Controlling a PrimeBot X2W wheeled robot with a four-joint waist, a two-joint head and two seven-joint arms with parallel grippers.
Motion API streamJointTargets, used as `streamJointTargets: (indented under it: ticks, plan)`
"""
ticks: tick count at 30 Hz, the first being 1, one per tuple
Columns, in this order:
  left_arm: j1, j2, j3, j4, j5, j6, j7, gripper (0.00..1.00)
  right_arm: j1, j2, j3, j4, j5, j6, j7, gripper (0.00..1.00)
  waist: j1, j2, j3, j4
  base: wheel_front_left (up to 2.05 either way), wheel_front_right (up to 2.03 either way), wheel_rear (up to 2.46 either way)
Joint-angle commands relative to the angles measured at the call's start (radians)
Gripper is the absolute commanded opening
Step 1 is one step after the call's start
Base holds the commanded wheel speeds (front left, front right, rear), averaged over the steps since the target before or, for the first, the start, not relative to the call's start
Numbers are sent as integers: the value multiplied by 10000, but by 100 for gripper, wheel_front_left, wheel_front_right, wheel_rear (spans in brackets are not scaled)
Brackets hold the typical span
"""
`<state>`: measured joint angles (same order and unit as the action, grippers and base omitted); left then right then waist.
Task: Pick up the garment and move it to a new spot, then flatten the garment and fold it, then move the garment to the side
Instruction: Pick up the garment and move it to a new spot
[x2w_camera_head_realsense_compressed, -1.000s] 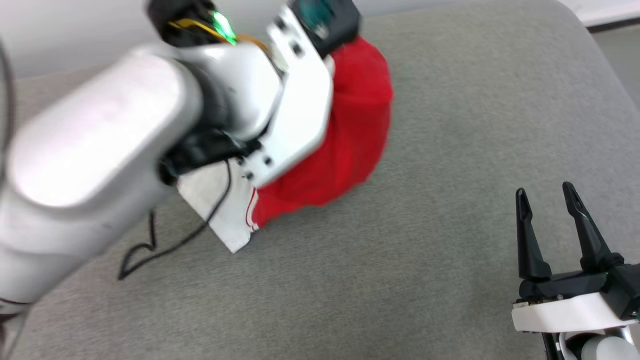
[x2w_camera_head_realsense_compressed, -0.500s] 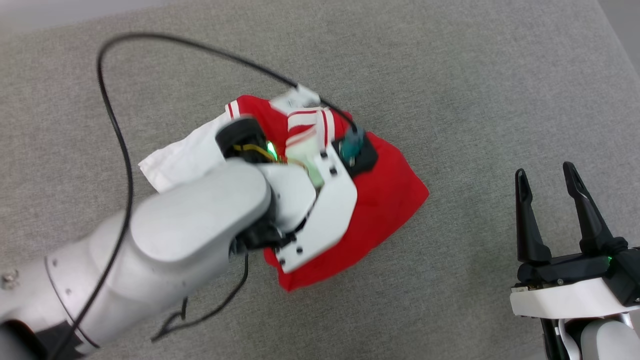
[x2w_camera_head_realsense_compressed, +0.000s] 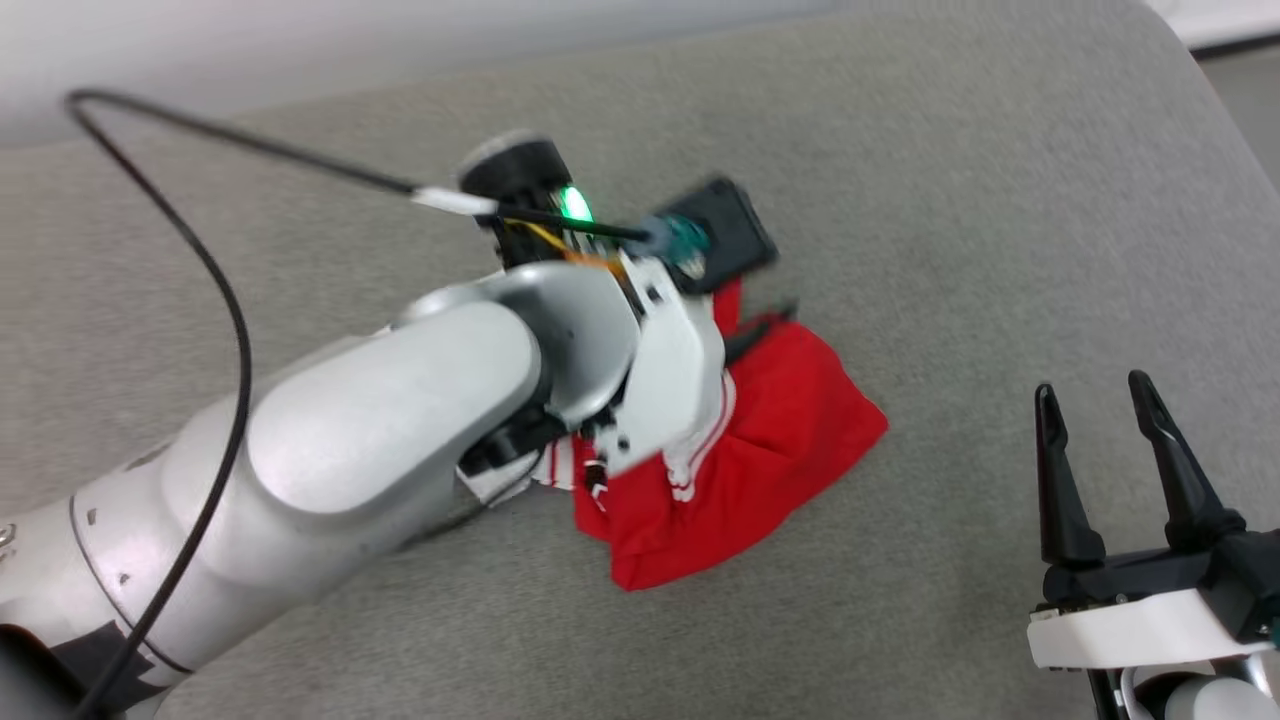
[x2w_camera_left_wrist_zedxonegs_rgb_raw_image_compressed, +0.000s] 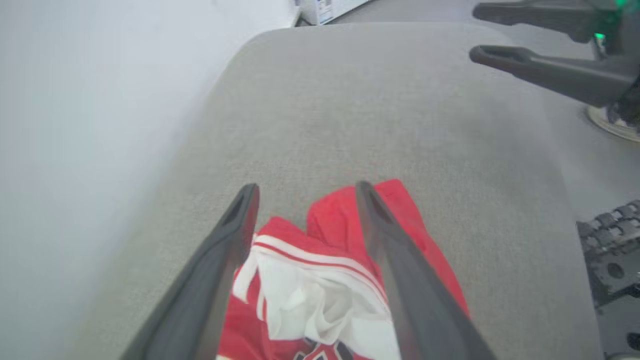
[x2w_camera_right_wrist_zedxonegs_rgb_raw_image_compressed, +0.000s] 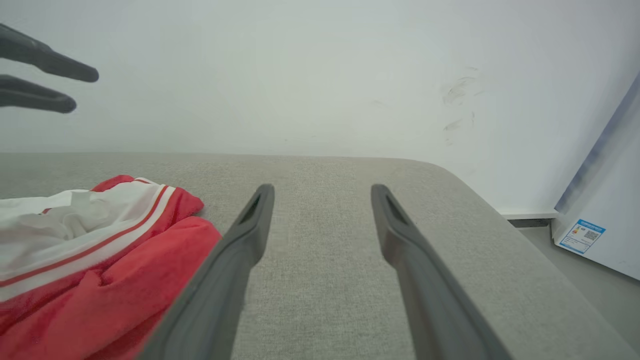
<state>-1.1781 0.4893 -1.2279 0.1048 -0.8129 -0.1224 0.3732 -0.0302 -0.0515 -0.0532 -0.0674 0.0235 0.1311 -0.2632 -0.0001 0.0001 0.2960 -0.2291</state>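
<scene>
Grey fabric cushion (x2w_camera_head_realsense_compressed: 1000, 200) set along white wall (x2w_camera_right_wrist_zedxonegs_rgb_raw_image_compressed: 300, 75), with blue-labelled white box (x2w_camera_right_wrist_zedxonegs_rgb_raw_image_compressed: 617, 215) near rounded corner.

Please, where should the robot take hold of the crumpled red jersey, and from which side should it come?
Probably the raised white sleeve fold with its red stripes, on top of the jersey. It bunches up above the grey cushion, so it can be pinched without digging under flat cloth. Come from above with the left gripper, which hangs open over the jersey.
</scene>
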Motion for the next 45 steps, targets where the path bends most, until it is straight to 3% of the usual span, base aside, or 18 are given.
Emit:
streamJointTargets:
  ticks: [1, 6, 13, 19, 23, 28, 36, 45]
  plan:
    - [99, -36, 225, 82, 290, 275, -677, 100, 116, 22, -21, -32, -59, -7, -24, 100, 1, -1, -435, 422, 0, 0, 0]
    - [876, -8, 949, 370, 1169, 1758, -3122, 100, 274, 22, -151, -88, -159, -7, -24, 100, 1, -1, -803, 896, 0, 0, 0]
    - [2725, 292, 1954, 768, 1596, 4101, -5862, 100, 432, 22, -300, -131, -266, -7, -24, 100, 1, -1, -1086, 1415, 0, 0, 0]
    - [4616, 248, 3319, 542, 1896, 5814, -6389, 100, 599, 21, -440, -101, -324, -7, -24, 100, 1, -1, -1318, 1767, 0, 0, 0]
    - [6211, 22, 4683, -252, 2743, 6559, -6381, 100, 702, 22, -429, -71, -348, -7, -24, 100, 1, -1, -1449, 1878, 0, 0, 0]
    - [8134, -377, 6242, -859, 3778, 6687, -6385, 100, 799, 21, -497, -60, -352, -7, -24, 100, 1, -1, -1673, 1931, 0, 0, 0]
    - [10187, -1204, 7976, -1128, 4818, 6206, -6386, 100, 1108, 22, -564, -44, -313, -7, -24, 100, 1, -1, -2069, 1996, 0, 0, 0]
    - [11839, -2274, 9456, -810, 5814, 4740, -6388, 100, 1733, 21, -421, 76, -116, -7, -24, 100, 1, -1, -2701, 2135, 0, 0, 0]
